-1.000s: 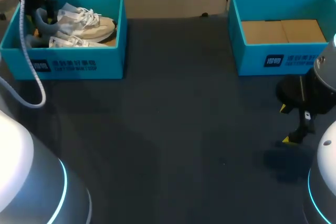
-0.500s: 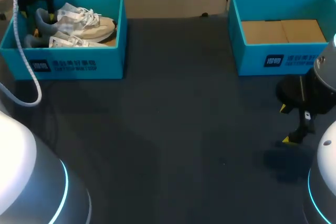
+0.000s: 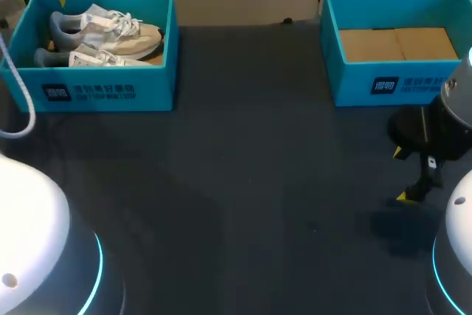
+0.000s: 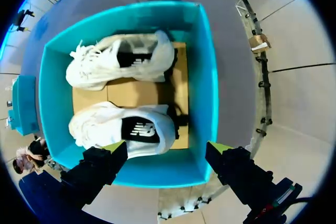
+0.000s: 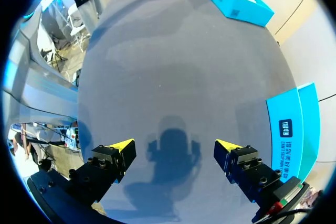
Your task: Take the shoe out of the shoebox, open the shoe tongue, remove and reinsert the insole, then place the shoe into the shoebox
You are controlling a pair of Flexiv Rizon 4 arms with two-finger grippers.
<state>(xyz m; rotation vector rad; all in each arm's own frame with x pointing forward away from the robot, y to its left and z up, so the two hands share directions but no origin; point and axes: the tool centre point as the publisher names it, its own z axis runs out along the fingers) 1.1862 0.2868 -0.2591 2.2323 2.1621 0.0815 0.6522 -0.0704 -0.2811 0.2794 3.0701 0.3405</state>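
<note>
the left pincer [image 4: 165,149] hangs above the left shoebox [image 4: 208,77] with its yellow-tipped fingers spread wide, holding nothing and touching nothing. two white shoes lie side by side on the box's cardboard floor: the near shoe [image 4: 123,129] is just ahead of and below the fingertips, and the far shoe [image 4: 121,62] is beyond it by the opposite wall. either shoe should be light, with a soft upper that gives under pressure and a firmer sole, and the loose laces could snag. the heel collar or the padded sides at midfoot look like the surest places to pinch, and the near shoe is the easier one to reach. over to the right, the right pincer [image 5: 174,145] hovers above the bare dark table [image 5: 173,66], equally wide open and empty. the second shoebox [image 5: 294,124] stands beside its outer finger, apart from it.
</note>
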